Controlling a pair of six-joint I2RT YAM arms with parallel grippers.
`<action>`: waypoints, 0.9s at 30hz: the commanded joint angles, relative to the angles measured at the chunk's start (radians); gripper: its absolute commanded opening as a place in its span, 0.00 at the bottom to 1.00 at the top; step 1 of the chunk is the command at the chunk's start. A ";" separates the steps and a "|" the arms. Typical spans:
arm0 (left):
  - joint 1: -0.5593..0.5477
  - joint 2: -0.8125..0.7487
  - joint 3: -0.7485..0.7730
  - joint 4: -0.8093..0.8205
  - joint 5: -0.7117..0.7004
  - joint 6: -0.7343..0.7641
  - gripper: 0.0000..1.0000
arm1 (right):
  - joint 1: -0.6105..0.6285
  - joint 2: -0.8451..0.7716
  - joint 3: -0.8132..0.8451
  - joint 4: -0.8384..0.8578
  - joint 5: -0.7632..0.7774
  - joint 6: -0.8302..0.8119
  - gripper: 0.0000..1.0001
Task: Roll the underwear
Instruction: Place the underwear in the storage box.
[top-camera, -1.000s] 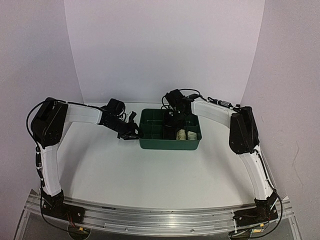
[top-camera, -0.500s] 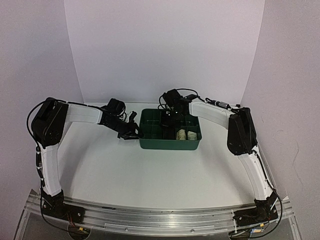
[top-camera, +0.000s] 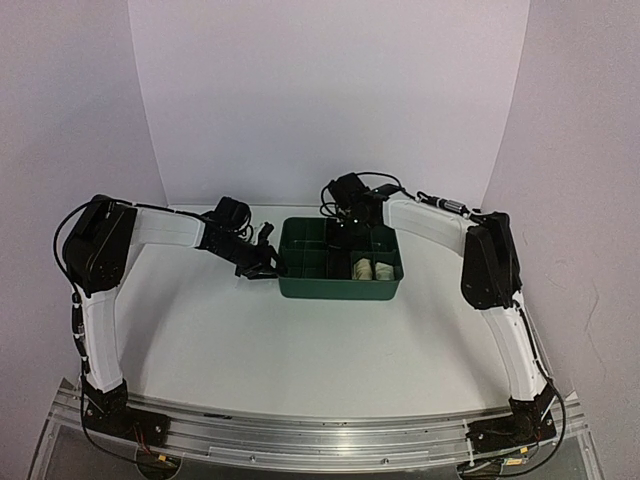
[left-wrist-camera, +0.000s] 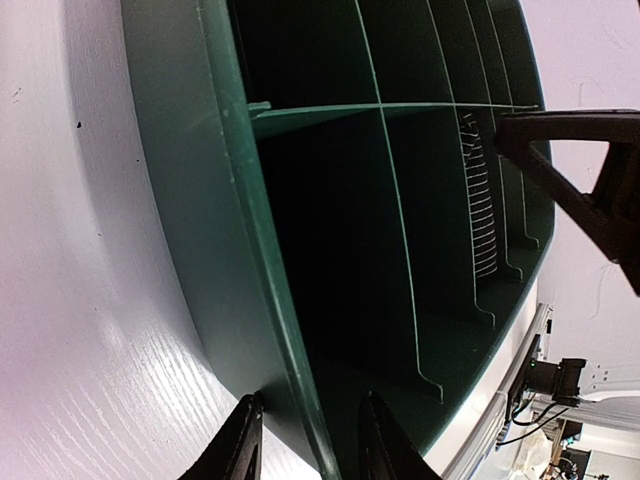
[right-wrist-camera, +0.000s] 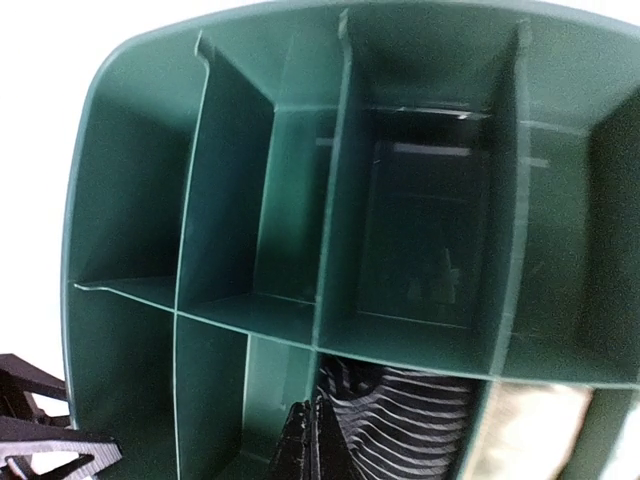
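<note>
– Underwear (top-camera: 363, 268), where is it?
– It is in the green tray (top-camera: 340, 287), which sits on the white table (top-camera: 250, 340). I see two little rolls in the front row, near the right end. They lie side by side, each in its own slot.
– What do they look like?
– One is a striped roll (right-wrist-camera: 400, 435), black with light lines. The cream roll (top-camera: 384, 269) is just to its right, with a thin green wall between them.
– What is the left gripper (left-wrist-camera: 312, 445) doing?
– It straddles the tray's left wall. One finger is outside the tray and one is inside, with the wall loosely between them.
– And the right gripper (right-wrist-camera: 308, 445)?
– Its fingers are pressed together, and I see nothing between them. It hangs over the tray. In its own camera its tip shows just beside the striped roll. I cannot tell if it touches the cloth.
</note>
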 joint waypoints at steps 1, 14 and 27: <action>-0.003 0.002 0.035 0.011 -0.004 0.016 0.32 | -0.004 -0.082 -0.025 -0.011 0.048 0.009 0.00; -0.002 0.003 0.043 0.001 -0.007 0.022 0.32 | -0.006 0.025 0.013 -0.012 -0.002 0.045 0.00; -0.003 0.021 0.055 -0.002 -0.004 0.026 0.32 | -0.005 0.111 0.086 -0.013 -0.052 0.064 0.00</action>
